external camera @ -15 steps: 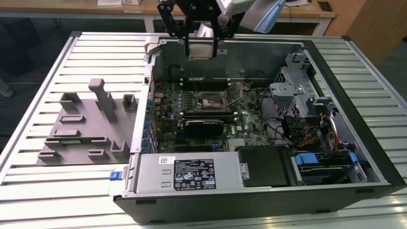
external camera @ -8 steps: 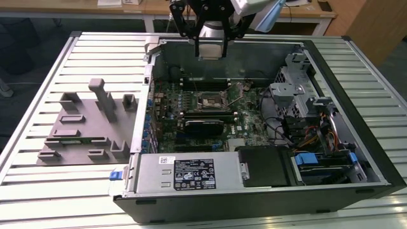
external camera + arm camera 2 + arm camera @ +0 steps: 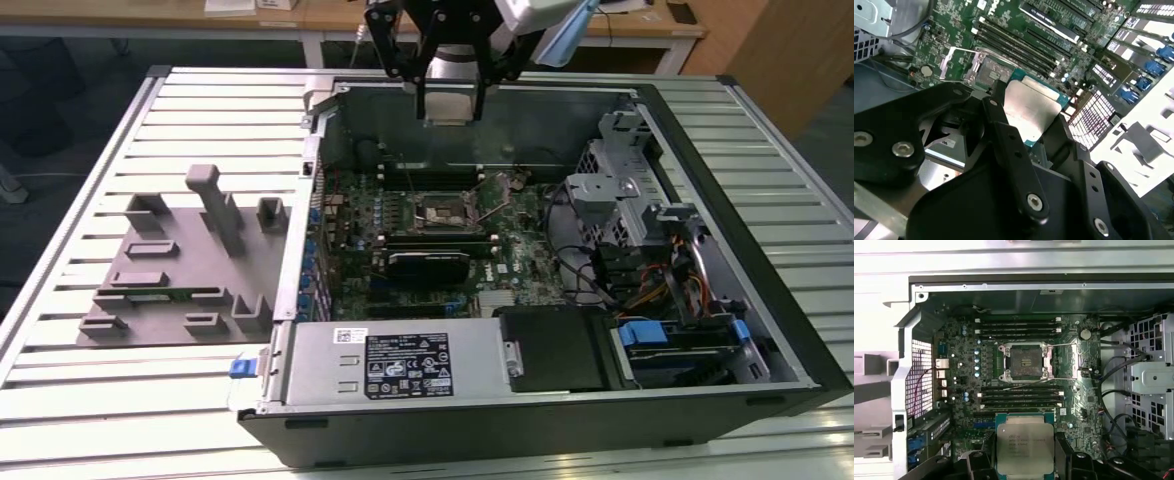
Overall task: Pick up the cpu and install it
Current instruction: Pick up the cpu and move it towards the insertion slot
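Now | pincer (image 3: 1025,456) clamped on cpu (image 3: 1024,444) | cpu flat in its grip, over mobo (image 3: 1085,405)

Black jointed gripper (image 3: 449,108), silver screws (image 3: 1034,201)

Pincer (image 3: 1025,457) tight on cpu (image 3: 1024,440)

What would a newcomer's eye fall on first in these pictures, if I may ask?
The open computer case on the slatted table draws the eye first, its motherboard laid bare. Over the case's upper edge in the exterior view hangs the gripper, shut on the cpu, whose silver top shows in both wrist views. At the motherboard's middle the socket stands open.
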